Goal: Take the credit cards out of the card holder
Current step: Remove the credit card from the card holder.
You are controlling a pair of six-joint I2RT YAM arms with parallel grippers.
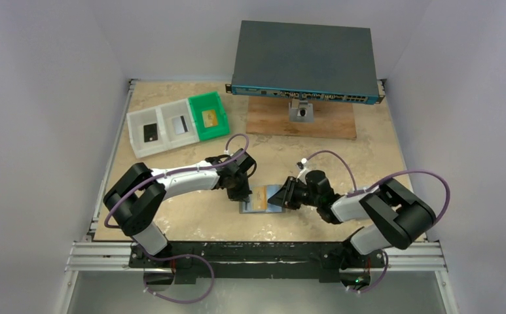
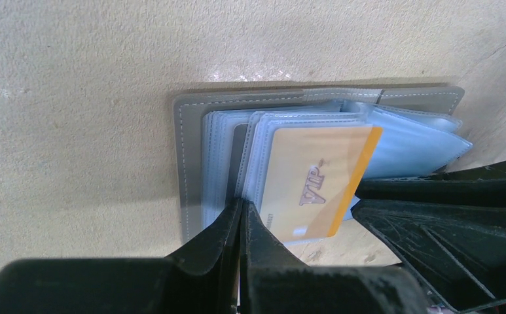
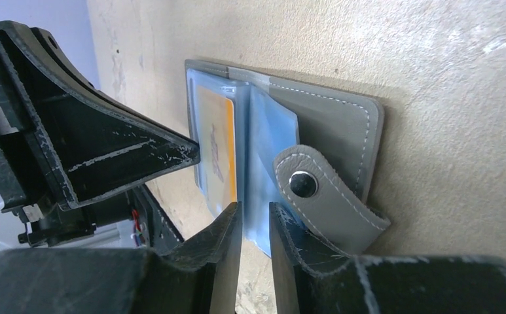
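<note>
At the card holder (image 2: 191,163) edge, left fingers (image 2: 227,235) press together, right fingers (image 3: 220,242) stand slightly parted.

Robot lab: white-walled enclosure (image 1: 40,98), network switch (image 1: 306,59) on bench (image 1: 191,226)

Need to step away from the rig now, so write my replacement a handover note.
Left gripper: shut, tips pressing on the card holder, which lies open.
Right gripper: slightly open at a clear pocket's edge.
Done: black card, silver card and gold card lie in the trays.
Left: the VIP card sits in a pocket; pull it out.
</note>
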